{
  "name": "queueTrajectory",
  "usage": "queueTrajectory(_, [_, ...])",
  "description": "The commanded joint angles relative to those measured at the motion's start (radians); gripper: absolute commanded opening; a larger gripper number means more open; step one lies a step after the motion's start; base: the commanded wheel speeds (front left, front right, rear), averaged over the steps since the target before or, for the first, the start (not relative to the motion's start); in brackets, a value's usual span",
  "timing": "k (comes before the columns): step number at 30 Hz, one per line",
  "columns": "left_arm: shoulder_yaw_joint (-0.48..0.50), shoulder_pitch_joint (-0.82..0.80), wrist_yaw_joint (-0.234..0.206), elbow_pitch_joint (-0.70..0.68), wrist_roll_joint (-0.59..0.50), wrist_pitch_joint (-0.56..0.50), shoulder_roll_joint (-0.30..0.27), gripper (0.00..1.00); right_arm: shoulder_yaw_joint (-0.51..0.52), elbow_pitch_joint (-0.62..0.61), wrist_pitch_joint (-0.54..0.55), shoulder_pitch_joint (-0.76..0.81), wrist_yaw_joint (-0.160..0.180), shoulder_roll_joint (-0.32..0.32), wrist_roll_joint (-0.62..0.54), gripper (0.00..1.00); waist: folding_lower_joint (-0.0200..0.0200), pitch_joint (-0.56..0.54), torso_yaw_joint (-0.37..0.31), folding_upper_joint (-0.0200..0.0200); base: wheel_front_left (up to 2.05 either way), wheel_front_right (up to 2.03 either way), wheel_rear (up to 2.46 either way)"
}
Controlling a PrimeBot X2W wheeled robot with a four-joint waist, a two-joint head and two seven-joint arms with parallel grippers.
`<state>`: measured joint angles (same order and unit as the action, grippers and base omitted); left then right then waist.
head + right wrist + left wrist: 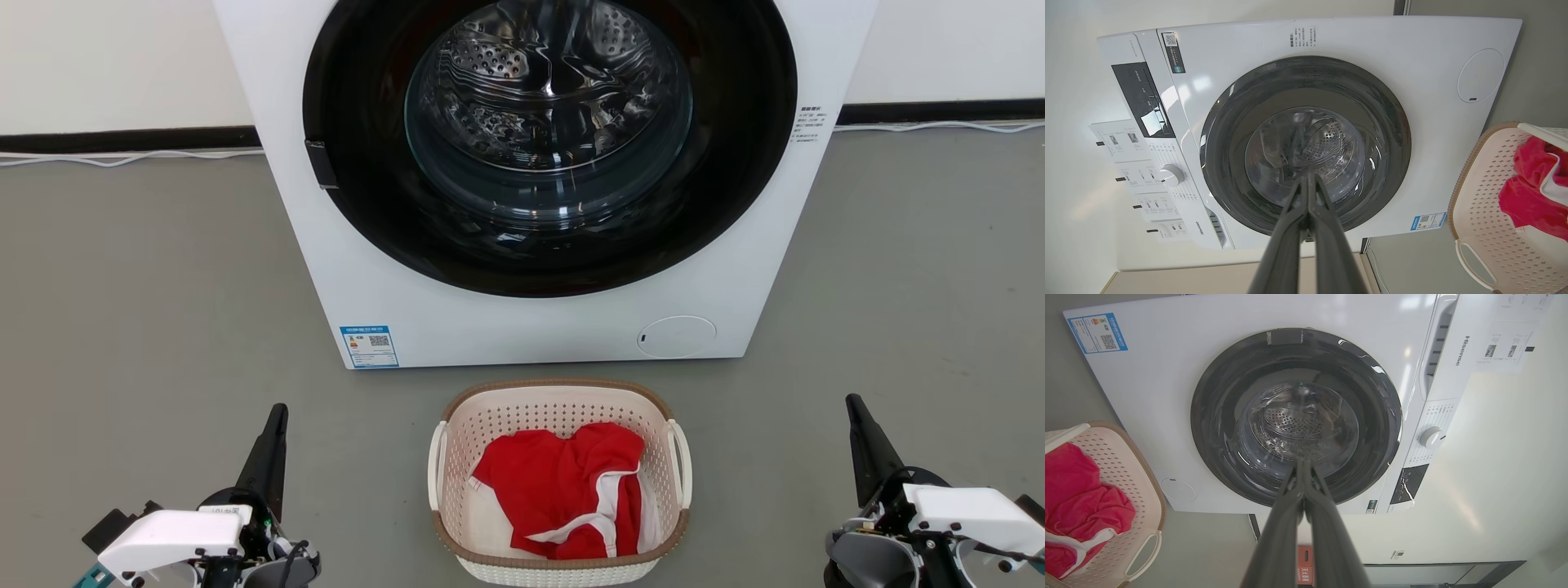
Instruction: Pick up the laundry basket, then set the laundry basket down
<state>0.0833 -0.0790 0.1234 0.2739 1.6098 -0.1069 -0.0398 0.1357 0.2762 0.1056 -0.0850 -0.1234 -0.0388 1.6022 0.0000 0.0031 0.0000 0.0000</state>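
The laundry basket (561,408) is cream-white and perforated with a brown rim and white side handles. It stands on the grey floor just in front of the washer, holding a red and white garment (563,482). My left gripper (280,410) is shut at the lower left, well to the basket's left. At the lower right my right gripper (852,400) is shut too, well right of the basket. In the left wrist view the basket (1143,486) is at the left edge beyond the shut gripper (1301,461). The right wrist view has the basket (1478,204) at its right edge, with the gripper (1306,176) shut.
A white front-loading washer (384,269) with a closed dark round door (547,139) stands directly behind the basket. A white cable (122,157) runs along the wall base. Grey floor (147,310) stretches to both sides of the washer and basket.
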Motion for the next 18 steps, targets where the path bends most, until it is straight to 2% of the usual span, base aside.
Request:
queueTrajectory(1, [0.03, -0.029, 0.007, -0.029, -0.001, -0.006, -0.01, 0.0, -0.022, -0.031, 0.007, -0.023, -0.007, -0.011, 0.007, 0.0, 0.0, 0.0, 0.0, 0.0, 0.0, 0.0, 0.0])
queueTrajectory(18, [0.03, -0.029, 0.007, -0.029, -0.001, -0.006, -0.01, 0.0, -0.022, -0.031, 0.007, -0.023, -0.007, -0.011, 0.007, 0.0, 0.0, 0.0, 0.0, 0.0, 0.0, 0.0, 0.0])
